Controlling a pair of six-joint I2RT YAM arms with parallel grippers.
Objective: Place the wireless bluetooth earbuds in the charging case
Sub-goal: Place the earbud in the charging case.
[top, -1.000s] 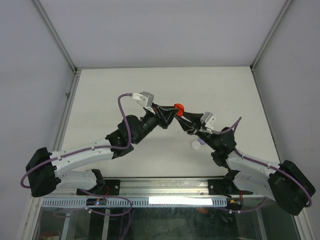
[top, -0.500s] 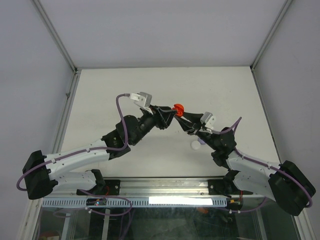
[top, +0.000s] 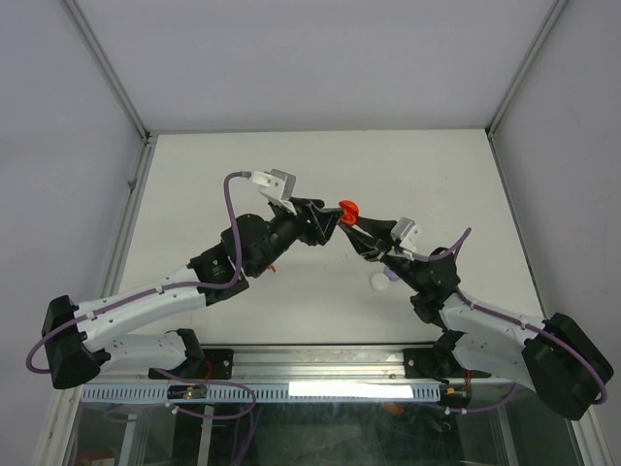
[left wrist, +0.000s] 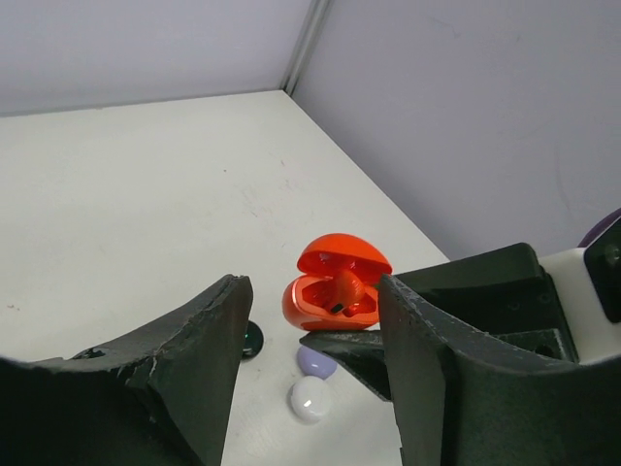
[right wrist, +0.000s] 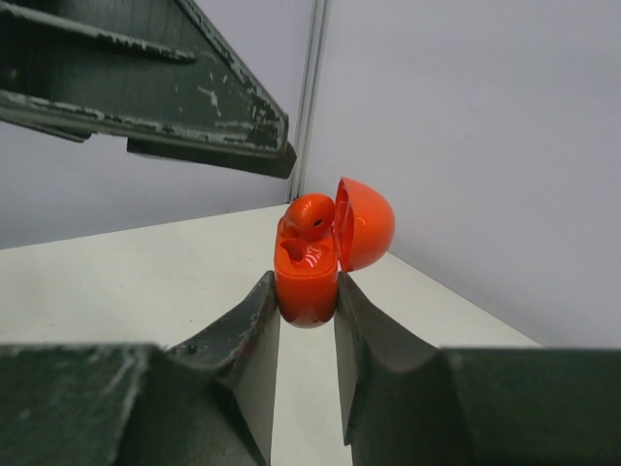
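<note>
Case: red charging case [right wrist: 309,277], lid up, above mid-table, clamped between the right gripper [top: 355,222] fingers
Earbud: red bud [left wrist: 343,287] sits inside; second socket possibly empty
Change: left gripper [top: 330,220] has spread its fingers and backed off to the case's 9 o'clock, likely a bud just released
Surface: white table [top: 408,165]; white piece [top: 378,282] at the case's 5 o'clock
Room: plain pale walls [top: 310,58]

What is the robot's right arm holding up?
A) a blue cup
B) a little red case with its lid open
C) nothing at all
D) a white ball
B: the red case, with its lid open, sits pinched between the right fingers.
</note>
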